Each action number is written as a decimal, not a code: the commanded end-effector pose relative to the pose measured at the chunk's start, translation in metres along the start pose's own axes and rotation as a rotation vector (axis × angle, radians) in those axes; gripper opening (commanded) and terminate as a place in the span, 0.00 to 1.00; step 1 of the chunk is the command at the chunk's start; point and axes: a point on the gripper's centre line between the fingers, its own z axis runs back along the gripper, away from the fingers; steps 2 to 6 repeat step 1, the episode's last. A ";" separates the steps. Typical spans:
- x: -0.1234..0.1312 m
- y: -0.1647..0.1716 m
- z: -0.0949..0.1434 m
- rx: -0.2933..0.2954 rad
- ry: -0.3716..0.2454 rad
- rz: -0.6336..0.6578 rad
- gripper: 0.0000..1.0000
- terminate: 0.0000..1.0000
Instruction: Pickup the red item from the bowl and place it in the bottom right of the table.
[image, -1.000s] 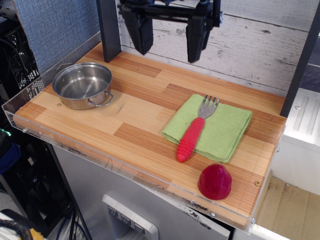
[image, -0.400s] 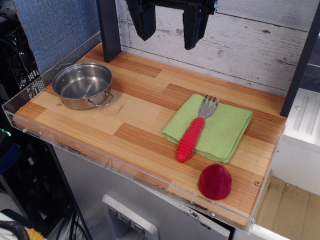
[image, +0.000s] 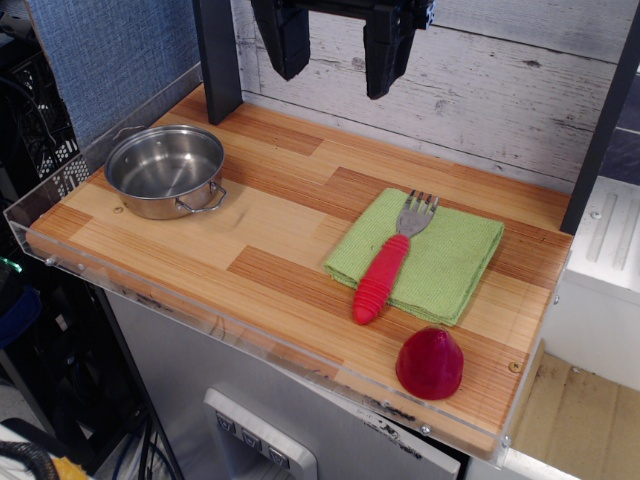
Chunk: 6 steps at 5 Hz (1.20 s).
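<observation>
The dark-red glossy teardrop-shaped item (image: 430, 363) rests on the wooden table (image: 280, 230) near its front right corner, close to the clear rim. The steel bowl (image: 166, 170) with loop handles sits at the left and holds nothing. My gripper (image: 333, 75) hangs high over the back of the table, its two black fingers wide apart with nothing between them. It is far from both the bowl and the red item.
A green cloth (image: 440, 262) lies right of centre with a fork (image: 393, 260) on it, its ribbed red handle pointing toward the front. A dark post (image: 218, 60) stands at the back left. A clear acrylic rim (image: 200, 325) edges the front.
The gripper has shifted slightly toward the back wall, its fingers still apart. The bowl, fork, cloth and red item have not moved.
</observation>
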 end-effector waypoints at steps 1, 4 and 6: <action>-0.007 0.004 0.012 -0.001 -0.040 0.003 1.00 1.00; -0.007 0.004 0.012 -0.001 -0.040 0.003 1.00 1.00; -0.007 0.004 0.012 -0.001 -0.040 0.003 1.00 1.00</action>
